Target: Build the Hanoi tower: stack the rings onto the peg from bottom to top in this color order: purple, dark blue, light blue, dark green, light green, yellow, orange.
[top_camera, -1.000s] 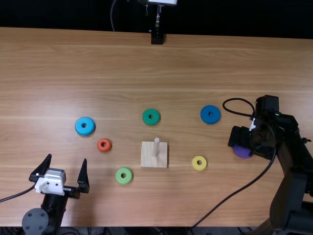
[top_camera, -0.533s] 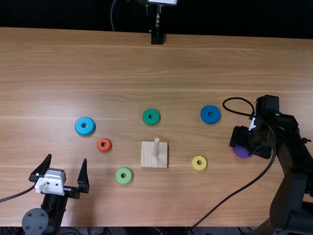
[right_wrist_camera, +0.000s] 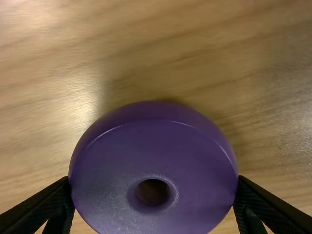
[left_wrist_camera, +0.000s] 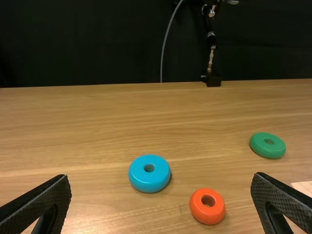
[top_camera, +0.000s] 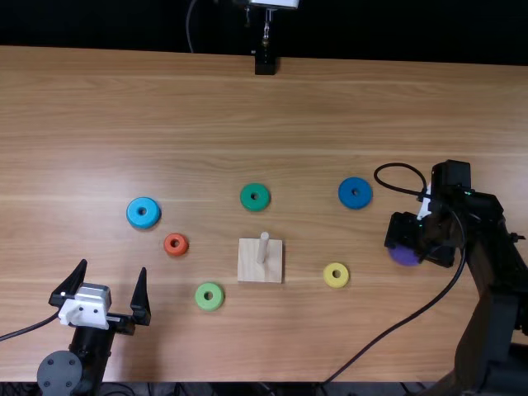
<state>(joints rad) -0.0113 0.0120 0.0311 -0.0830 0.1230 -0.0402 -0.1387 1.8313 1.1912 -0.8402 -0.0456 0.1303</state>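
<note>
1. Wooden table, spanning the scene, with the rings spread around its middle.
2. Right arm, over the table's right side. Its right gripper is clamped on the purple ring, a finger against either side.
3. Left arm, at the near left. Its left gripper is spread wide and holds nothing.
4. Square base, near the middle, with an upright, bare peg.
5. Purple ring, the biggest, at the right under the right gripper; whether it touches the table I cannot tell. It looks hard, smooth and probably light: unlikely to squash or break, but its rounded rim may slip or tilt. The best hold is across its widest part, level, leaving the centre hole free for the peg.
6. Dark blue ring, right of the peg and farther back.
7. Light blue ring, well to the left.
8. Dark green ring, behind the peg.
9. Light green ring, left of the base and nearer the front.
10. Yellow ring, right of the base.
11. Orange ring, the smallest, between light blue and the base. Its small rim probably needs a careful, centred pinch.
12. Count: one table, two arms, two grippers, one base, one peg, seven rings, one per colour.
</note>
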